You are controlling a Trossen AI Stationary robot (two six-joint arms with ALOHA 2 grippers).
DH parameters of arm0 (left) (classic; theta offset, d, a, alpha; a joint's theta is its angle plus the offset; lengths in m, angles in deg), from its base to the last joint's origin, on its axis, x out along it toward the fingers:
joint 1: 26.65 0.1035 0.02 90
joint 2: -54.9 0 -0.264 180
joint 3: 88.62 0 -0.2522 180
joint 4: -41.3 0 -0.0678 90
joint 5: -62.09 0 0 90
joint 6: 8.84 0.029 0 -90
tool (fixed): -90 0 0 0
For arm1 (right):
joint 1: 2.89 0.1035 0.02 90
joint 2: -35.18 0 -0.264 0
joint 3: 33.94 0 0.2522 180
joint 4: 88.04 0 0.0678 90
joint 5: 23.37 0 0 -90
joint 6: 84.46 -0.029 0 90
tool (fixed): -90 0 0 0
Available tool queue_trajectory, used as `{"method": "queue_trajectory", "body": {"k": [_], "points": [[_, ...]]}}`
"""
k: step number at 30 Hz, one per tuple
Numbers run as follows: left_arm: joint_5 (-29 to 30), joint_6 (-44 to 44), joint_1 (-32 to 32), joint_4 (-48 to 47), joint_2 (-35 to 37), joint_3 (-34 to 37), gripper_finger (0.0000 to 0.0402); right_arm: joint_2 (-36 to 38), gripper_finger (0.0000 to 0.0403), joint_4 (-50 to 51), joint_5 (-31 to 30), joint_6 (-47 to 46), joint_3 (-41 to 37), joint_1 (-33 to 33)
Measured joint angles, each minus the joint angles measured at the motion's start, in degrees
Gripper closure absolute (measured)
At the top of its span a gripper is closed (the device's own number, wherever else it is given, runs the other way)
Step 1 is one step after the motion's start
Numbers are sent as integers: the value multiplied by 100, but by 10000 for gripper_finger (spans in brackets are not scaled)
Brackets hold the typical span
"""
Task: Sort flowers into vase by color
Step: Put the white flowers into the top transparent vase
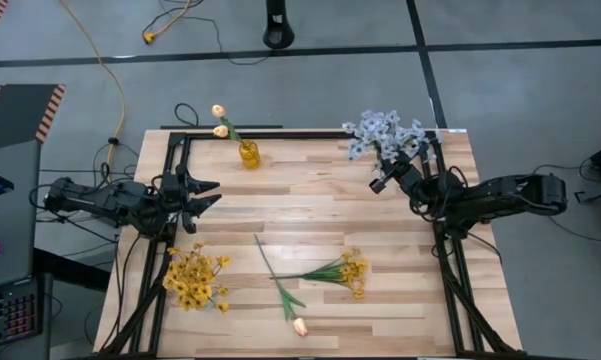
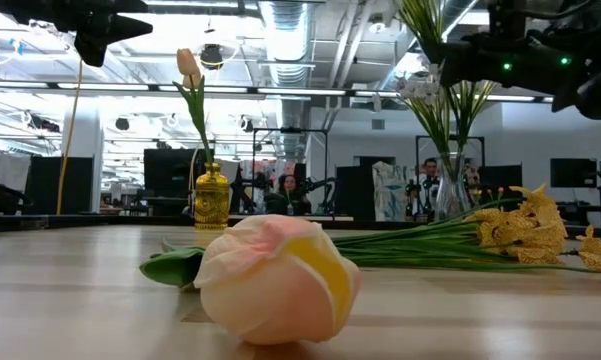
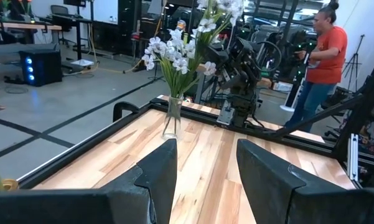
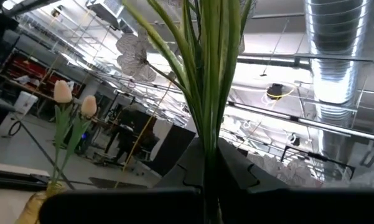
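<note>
Pale blue-white flowers stand over a clear vase at the table's far right. My right gripper is just beside them, tilted upward and shut on green stems. Two peach tulips stand in a yellow vase at the far middle. A yellow cluster, a yellow sprig and a peach tulip lie on the near half of the table. At the left edge my left gripper is open, level and holds nothing. My right gripper pinches several green stems of the blue-white flowers together between its two fingers. The fingers slant upward, and the stems rise out past the fingertips and fan apart above. In the low view the gripper sits above the clear vase; the stems' lower ends are hidden.
A black frame runs round the table's far and side edges. There is bare wood between the two vases and in the table's middle. People stand in the room beyond the table.
</note>
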Motion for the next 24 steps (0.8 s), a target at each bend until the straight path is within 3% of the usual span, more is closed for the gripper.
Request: {"method": "queue_trajectory", "body": {"k": [10,24], "points": [[192,-152,0,0,-2,0,249,-94,360,-8,729,-503,4,-546],[304,-183,0,0,-2,0,249,-94,360,-13,932,-562,4,-654]]}}
